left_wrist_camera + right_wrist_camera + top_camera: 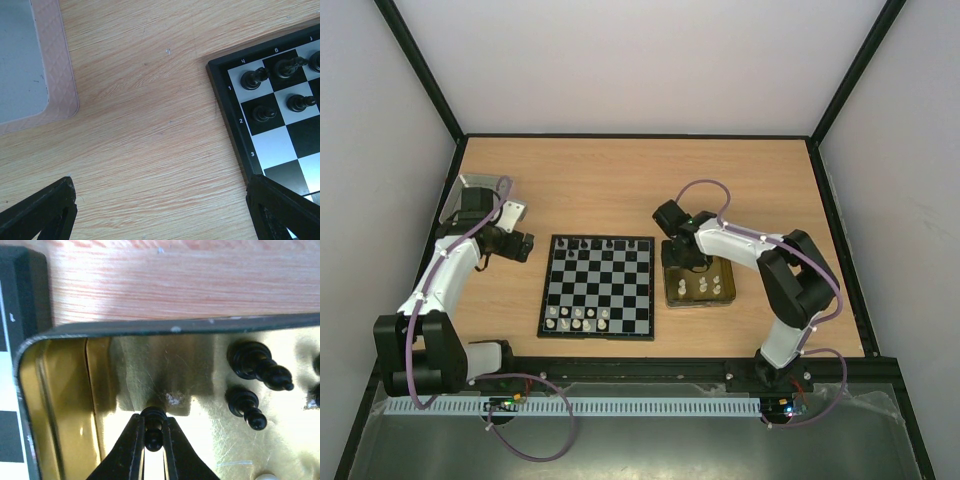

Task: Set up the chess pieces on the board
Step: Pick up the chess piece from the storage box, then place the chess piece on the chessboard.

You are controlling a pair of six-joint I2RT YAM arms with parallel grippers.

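Inside gold tin tray (65, 390): loose black pieces (257, 362), white pieces (705, 287), black pawn (153, 437) pinched by right gripper (153, 421). Left gripper (160, 185) spread wide.

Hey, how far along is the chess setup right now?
Done: some black pieces on the board's far rows, white pieces on its near rows. In hand: the right gripper is shut on a black piece in the gold tray. Remaining: other pieces there; left gripper open, empty.
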